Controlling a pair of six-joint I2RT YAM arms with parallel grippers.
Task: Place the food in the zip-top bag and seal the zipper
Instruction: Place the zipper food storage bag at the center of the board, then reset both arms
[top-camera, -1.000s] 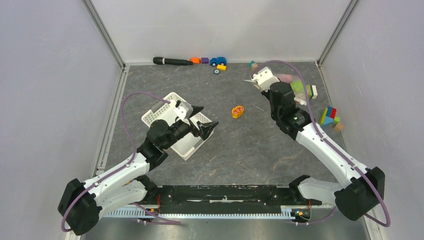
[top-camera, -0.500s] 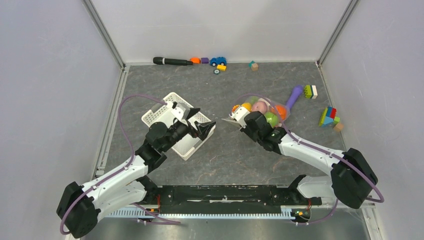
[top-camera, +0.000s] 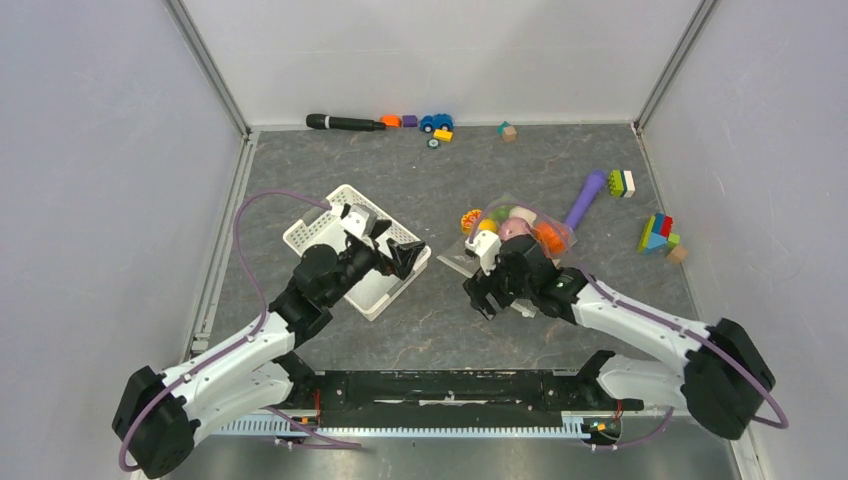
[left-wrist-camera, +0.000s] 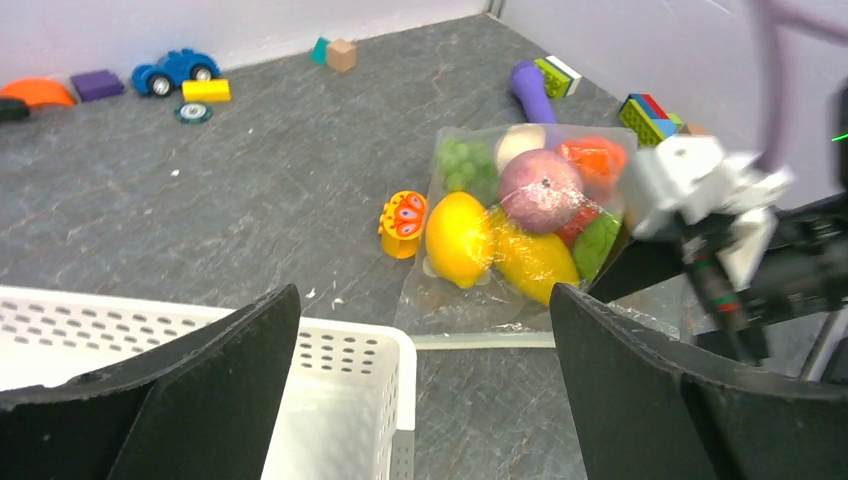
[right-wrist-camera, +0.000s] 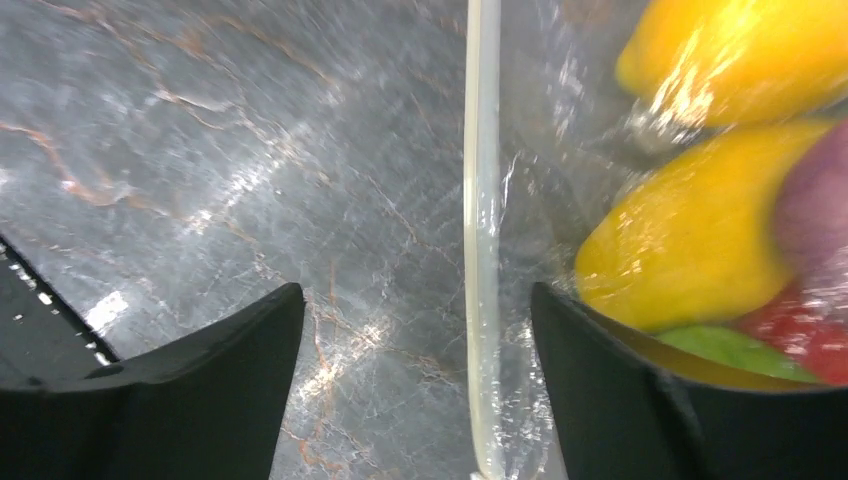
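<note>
Landmark: the white lattice plastic basket (top-camera: 320, 228) (left-wrist-camera: 150, 330) on the grey stone-patterned worktop (top-camera: 440, 330); every place below is given from it.
Bag: the clear soft zip-top bag (top-camera: 455, 258) (left-wrist-camera: 450, 300) (right-wrist-camera: 530, 200) lies flat on the worktop to the right of the basket, apart from it.
Food: inside the bag you can see a yellow toy mango (left-wrist-camera: 458, 238), a purple onion (left-wrist-camera: 540, 190), green grapes (left-wrist-camera: 465, 165), an orange pumpkin (left-wrist-camera: 592, 160), white garlic (left-wrist-camera: 520, 145), a green pepper (left-wrist-camera: 597, 243) and a red chili (left-wrist-camera: 575, 222); they are packed touching one another.
Zipper: the thin clear press-seal strip (left-wrist-camera: 480, 340) (right-wrist-camera: 482, 250) runs along the bag's near edge, from the corner closest to the basket; you cannot tell whether it is pressed shut.
Left jaws: your left gripper (top-camera: 398, 242) (left-wrist-camera: 422, 300) hangs over the basket's right-hand rim; jaws spread wide, holding nothing.
Right jaws: your right gripper (top-camera: 492, 300) (right-wrist-camera: 415, 300) is right of the basket, over the bag's zipper edge; jaws wide apart, the strip showing between them, nothing gripped.
Stray piece: a small yellow-orange toy with a red patterned face (top-camera: 470, 218) (left-wrist-camera: 403, 222) lies outside the bag, just beside its basket-facing side.
Brush: a purple-handled brush (top-camera: 583, 198) (left-wrist-camera: 530, 85) lies beyond the bag, farther from the basket.
</note>
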